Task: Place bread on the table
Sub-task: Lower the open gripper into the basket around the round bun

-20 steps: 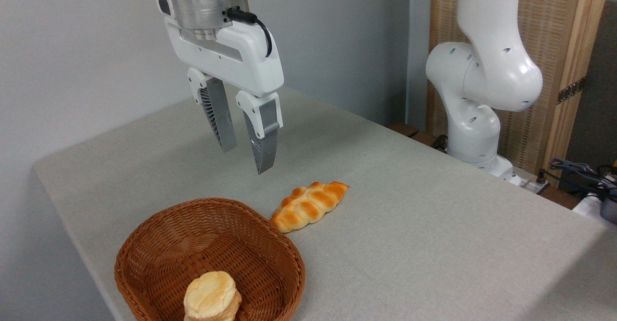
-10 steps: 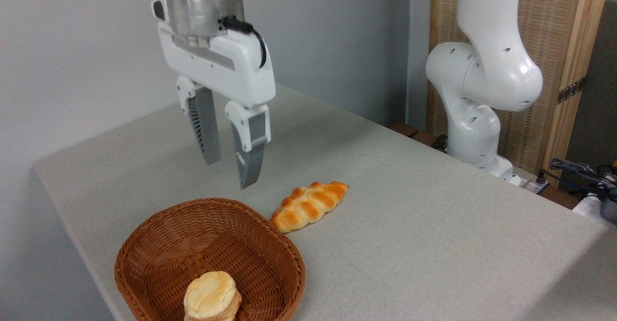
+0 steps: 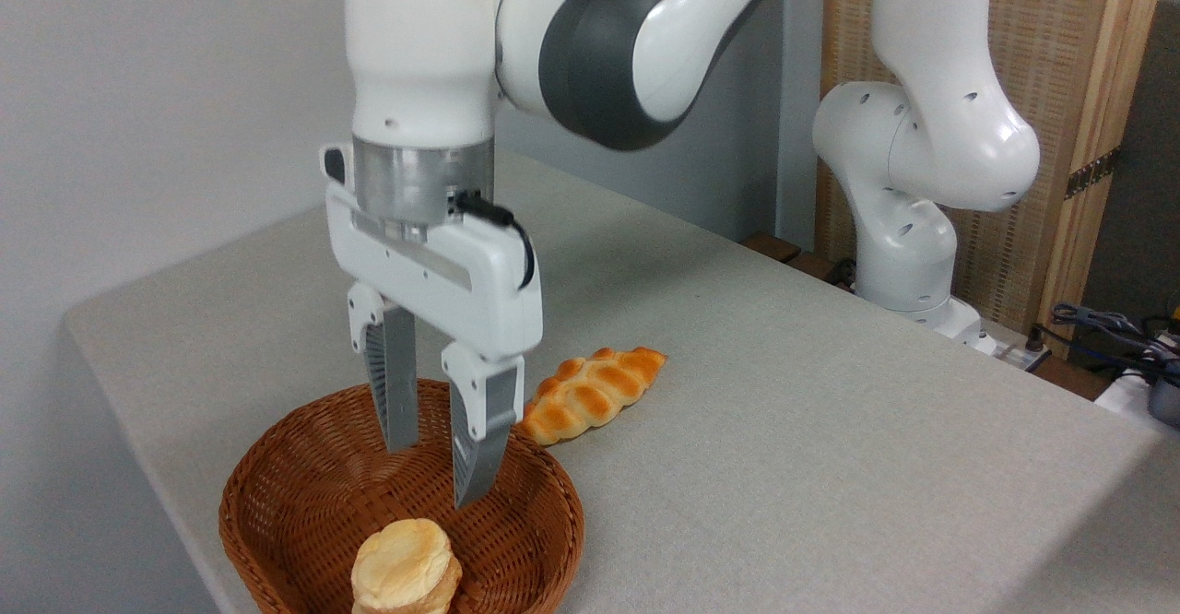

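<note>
The bread [image 3: 406, 565], a small round pale-yellow bun, lies in the near part of a brown wicker basket [image 3: 277, 494] at the bottom left. My gripper [image 3: 433, 476] hangs open over the basket, fingers pointing down, tips just above and behind the bun, nothing between them. The grey-beige cloth table [image 3: 784, 430] spreads under everything.
A long braided orange-brown loaf [image 3: 590, 393] lies on the cloth just right of the basket's far rim. The arm's white base [image 3: 913, 227] stands at the table's far right edge, with cables [image 3: 1115, 328] beyond it. A wall runs behind the table on the left.
The gripper has dropped from high above the table down over the basket, shifting toward the camera. It stays open. Bun, loaf and basket have not moved.
</note>
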Robot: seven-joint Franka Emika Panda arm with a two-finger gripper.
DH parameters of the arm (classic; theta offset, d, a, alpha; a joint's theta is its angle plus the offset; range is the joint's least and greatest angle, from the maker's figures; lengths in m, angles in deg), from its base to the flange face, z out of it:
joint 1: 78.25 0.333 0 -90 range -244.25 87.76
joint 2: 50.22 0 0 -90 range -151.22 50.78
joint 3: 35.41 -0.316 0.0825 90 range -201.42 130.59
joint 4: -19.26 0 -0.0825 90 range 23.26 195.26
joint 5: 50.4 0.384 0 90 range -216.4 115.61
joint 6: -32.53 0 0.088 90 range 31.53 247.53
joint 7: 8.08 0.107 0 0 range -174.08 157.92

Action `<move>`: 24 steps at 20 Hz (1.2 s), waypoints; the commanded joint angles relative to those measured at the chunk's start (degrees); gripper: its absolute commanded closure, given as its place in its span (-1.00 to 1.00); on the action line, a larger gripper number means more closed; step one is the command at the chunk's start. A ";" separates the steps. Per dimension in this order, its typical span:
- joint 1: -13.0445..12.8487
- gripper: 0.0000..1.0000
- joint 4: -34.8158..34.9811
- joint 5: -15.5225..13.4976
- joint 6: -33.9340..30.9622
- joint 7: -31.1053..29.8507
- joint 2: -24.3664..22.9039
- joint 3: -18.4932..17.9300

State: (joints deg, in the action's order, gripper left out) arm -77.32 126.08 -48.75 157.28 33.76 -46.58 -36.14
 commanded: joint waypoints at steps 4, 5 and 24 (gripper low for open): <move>-0.05 -1.00 4.18 2.31 10.59 4.56 2.78 0.28; -0.05 -1.00 4.53 2.74 11.56 5.26 2.95 0.37; 0.04 0.41 4.54 9.69 13.76 8.79 6.03 0.46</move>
State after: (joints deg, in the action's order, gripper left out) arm -77.46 130.28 -40.26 169.81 41.85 -40.65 -35.60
